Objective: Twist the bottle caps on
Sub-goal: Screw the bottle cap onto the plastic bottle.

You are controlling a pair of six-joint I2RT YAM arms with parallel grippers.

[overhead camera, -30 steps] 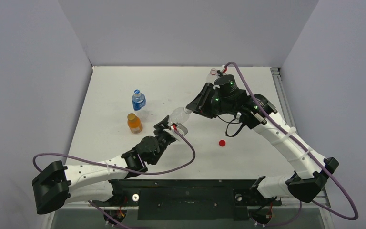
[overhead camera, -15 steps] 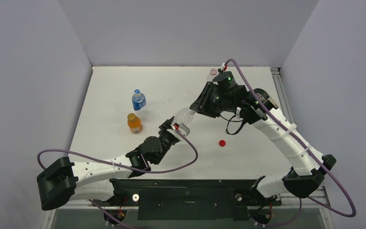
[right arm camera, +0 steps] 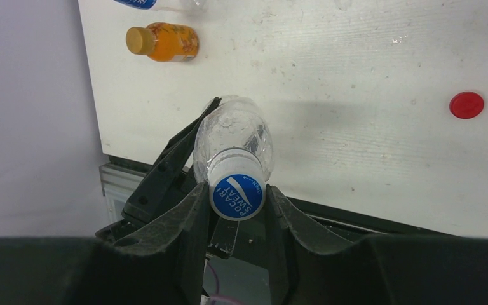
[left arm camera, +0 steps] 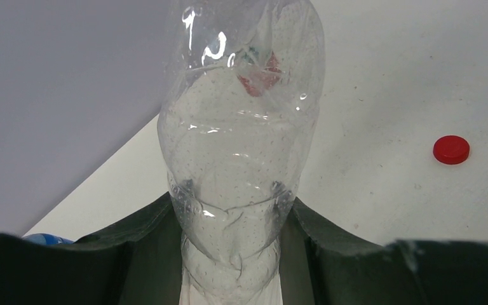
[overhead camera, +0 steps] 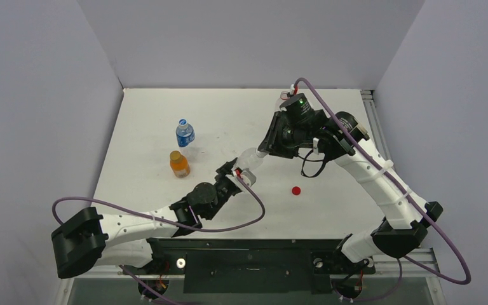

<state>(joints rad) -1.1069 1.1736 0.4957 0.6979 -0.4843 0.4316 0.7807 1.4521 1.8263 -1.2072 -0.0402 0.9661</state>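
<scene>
A clear empty bottle (overhead camera: 248,159) hangs tilted above the table between my two grippers. My left gripper (left arm camera: 232,213) is shut on the bottle's (left arm camera: 241,140) base end. My right gripper (right arm camera: 236,192) is shut on a blue-and-white cap (right arm camera: 237,197) that sits on the bottle's neck (right arm camera: 232,136). In the top view the left gripper (overhead camera: 236,170) is below-left of the bottle and the right gripper (overhead camera: 262,151) above-right. A loose red cap (overhead camera: 296,190) lies on the table to the right, also seen as the red cap (left arm camera: 451,149) and the red cap (right arm camera: 466,105).
A capped blue-labelled bottle (overhead camera: 185,133) and an orange drink bottle (overhead camera: 178,164) with a gold cap (right arm camera: 136,40) stand left of centre. Another clear bottle (overhead camera: 284,96) stands at the back, partly behind the right arm. Purple cables loop from both arms.
Both arms and the bottle between them have shifted slightly to the right, and the right wrist has turned. Both grips are unchanged.
</scene>
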